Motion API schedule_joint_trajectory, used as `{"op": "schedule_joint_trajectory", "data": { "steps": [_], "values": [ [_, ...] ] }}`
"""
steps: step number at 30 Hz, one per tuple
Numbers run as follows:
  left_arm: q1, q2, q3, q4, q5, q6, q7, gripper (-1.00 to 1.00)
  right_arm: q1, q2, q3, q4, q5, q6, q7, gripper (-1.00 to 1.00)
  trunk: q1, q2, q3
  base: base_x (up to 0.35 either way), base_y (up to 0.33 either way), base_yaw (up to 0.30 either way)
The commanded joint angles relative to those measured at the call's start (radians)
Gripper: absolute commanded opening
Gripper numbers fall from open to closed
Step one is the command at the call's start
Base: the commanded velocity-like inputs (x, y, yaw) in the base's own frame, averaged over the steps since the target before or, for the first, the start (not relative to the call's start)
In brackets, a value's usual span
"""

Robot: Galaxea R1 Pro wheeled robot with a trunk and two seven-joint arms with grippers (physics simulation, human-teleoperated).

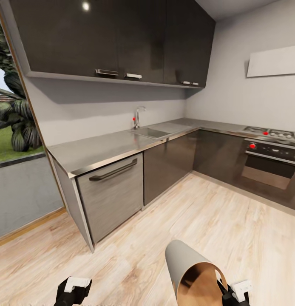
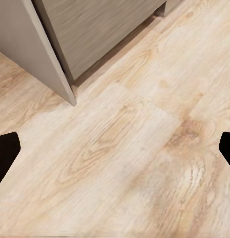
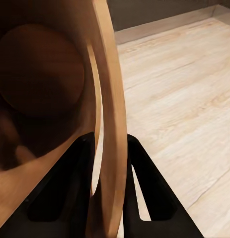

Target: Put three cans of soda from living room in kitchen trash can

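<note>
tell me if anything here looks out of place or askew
The trash can is the odd one: instead of standing on the kitchen floor, it is held up tipped on its side, with the right gripper clamped on its rim. Its brown inside looks empty. The left gripper is open over bare floor.

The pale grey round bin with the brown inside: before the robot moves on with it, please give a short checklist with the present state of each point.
1. Right pincer shut on the wall of the pale grey round bin with brown inside: ok.
2. Bin upright: not ok, it is tilted, its opening facing the head camera.
3. Soda cans inside the bin: cannot tell.
4. Left pincer open and free: ok.
5. Light wood floor ahead free of obstacles: ok.
</note>
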State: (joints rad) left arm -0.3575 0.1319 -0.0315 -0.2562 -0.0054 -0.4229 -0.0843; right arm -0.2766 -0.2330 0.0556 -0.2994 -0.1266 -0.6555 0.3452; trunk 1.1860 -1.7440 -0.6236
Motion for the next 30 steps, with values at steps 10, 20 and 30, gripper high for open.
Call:
{"op": "schedule_joint_trajectory", "data": {
  "steps": [10, 20, 30],
  "values": [
    [0.000, 0.000, -0.001, 0.000, -0.001, -0.001, 0.000, 1.00, -0.001, 0.008, -0.007, -0.003, -0.004, 0.000, -0.036, -1.00, 0.000, 0.000, 0.000, 0.000, 0.000, 0.246],
    [0.000, -0.001, -0.001, 0.000, -0.001, 0.000, 0.001, 1.00, -0.001, 0.019, -0.007, -0.005, -0.007, 0.000, -0.052, -1.00, 0.000, 0.000, -0.001, 0.000, 0.000, 0.109],
    [0.000, -0.002, -0.001, 0.000, -0.001, 0.000, 0.003, 1.00, -0.001, 0.026, -0.007, -0.003, -0.001, 0.000, -0.083, -1.00, 0.000, 0.000, -0.008, 0.000, 0.000, 0.201]
  ]
}}
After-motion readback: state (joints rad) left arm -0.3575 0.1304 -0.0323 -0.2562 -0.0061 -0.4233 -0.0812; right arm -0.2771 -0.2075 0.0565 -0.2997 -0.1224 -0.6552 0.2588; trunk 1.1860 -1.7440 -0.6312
